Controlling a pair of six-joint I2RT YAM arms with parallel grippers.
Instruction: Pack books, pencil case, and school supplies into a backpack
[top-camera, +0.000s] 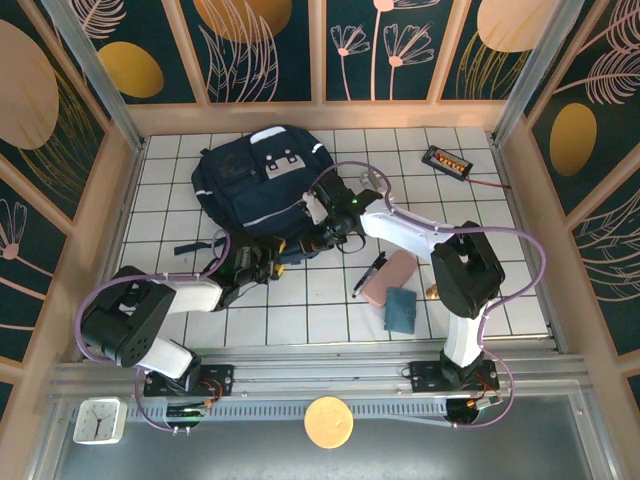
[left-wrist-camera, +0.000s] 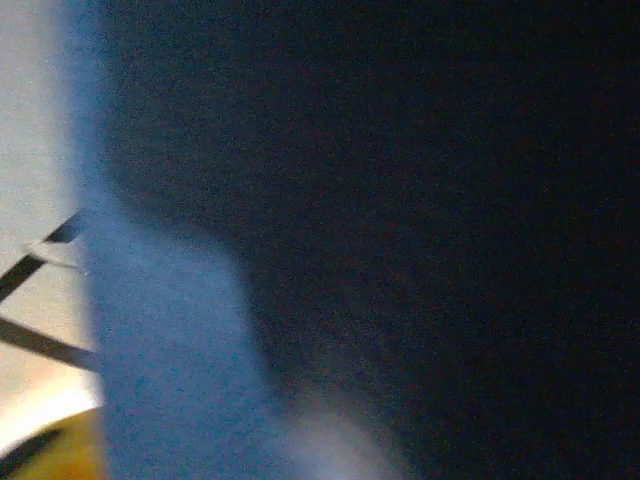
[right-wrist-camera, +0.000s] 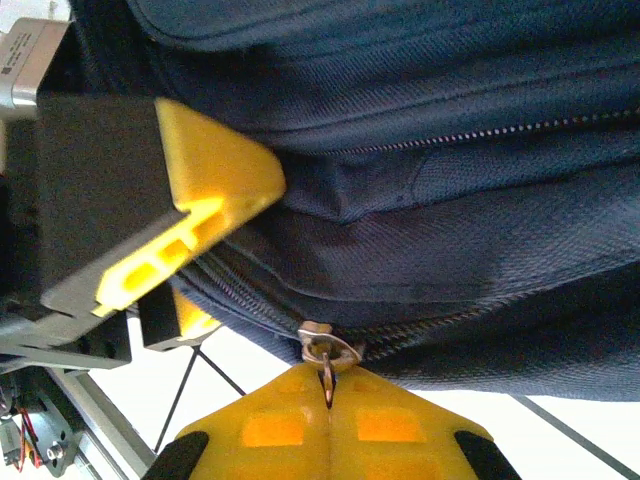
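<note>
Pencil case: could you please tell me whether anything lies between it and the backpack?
Yes: the black pen lies beside the pencil case on its backpack side, and the right arm stretches above that gap, with the right pincer shut on the backpack's zipper pull.

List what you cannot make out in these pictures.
Left wrist view: blue fabric blurred against the lens; the left gripper's grip cannot be told.
Top view: backpack contents hidden by its fabric.
Top view: tray's orange pieces too small to identify.
Right wrist view: right gripper pinches a zip pull; the zip runs out of frame.
</note>
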